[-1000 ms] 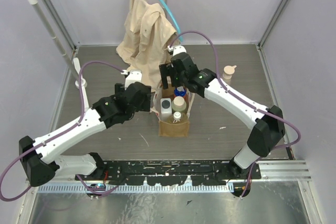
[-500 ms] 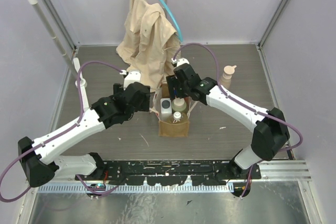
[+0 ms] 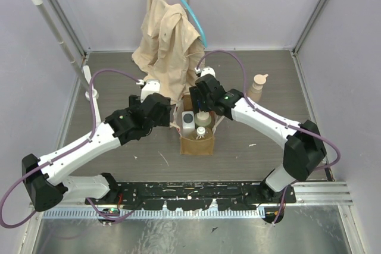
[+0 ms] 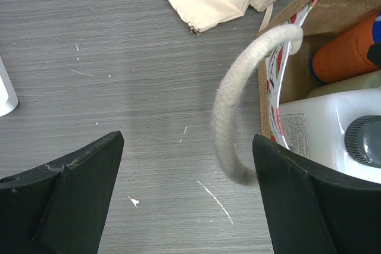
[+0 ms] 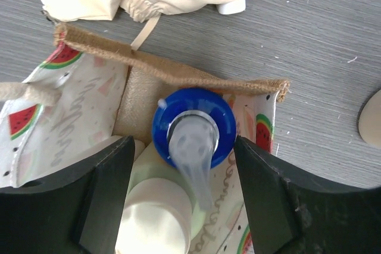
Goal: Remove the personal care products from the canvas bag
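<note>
Canvas bag (image 3: 197,144) stands upright mid-counter (image 3: 238,156), mouth open.

Right pincer (image 5: 184,142) is at the bag's far end, jaws wide, straddling the blue cap (image 5: 191,114) of the orange bottle (image 4: 346,55). A gap shows at its left finger. Its right finger sits just beside the cap, and contact cannot be told. From the top camera this bottle is hidden under the right wrist. Its orange body shows only in the left wrist view, partly cut off by the frame edge.

Left pincer (image 4: 187,141) is wide and holds nothing, just left of the bag. 1 cream loop handle (image 4: 238,105) hangs between its fingers, nearer the right one. Whether they touch is unclear.

3 more bottles sit in the bag:
- white jug (image 3: 188,122) on the left, its grey cap cut by the frame edge in the left wrist view
- olive bottle with cream cap (image 3: 203,117) just beside the jug
- small clear bottle (image 3: 201,131) at the near end, too small to make out further

Peach pump-top bottle (image 3: 258,87) stands on the counter, right of the bag and apart from it.

Beige shirt (image 3: 166,40) on a blue hanger (image 3: 193,10) hangs at the far side. Its hem reaches the bag's far rim and covers the counter there.
</note>
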Robot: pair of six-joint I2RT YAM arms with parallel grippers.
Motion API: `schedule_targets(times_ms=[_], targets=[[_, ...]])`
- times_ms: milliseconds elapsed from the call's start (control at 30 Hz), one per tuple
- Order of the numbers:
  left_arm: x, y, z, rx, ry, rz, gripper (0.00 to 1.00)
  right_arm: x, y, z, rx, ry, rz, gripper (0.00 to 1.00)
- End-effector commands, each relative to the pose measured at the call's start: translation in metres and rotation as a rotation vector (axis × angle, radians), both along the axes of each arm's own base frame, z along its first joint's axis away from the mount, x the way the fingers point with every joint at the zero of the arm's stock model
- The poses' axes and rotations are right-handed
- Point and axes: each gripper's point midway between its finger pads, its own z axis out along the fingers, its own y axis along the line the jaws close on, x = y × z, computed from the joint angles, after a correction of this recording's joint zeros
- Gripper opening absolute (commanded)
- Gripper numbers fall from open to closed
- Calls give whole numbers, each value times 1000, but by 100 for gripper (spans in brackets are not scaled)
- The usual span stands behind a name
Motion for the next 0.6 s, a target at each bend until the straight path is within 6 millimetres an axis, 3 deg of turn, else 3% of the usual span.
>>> schedule_targets(times_ms=[0, 267, 567], targets=[[-3, 8, 4, -17, -12, 24, 97, 17, -5, 4, -28, -49, -66, 74], [-2, 5, 1, -19, -1, 20, 97, 25, -8, -14, -46, -17, -79, 74], [-5, 7, -2, -13, 15, 27, 98, 32, -8, -26, -68, -5, -89, 66]])
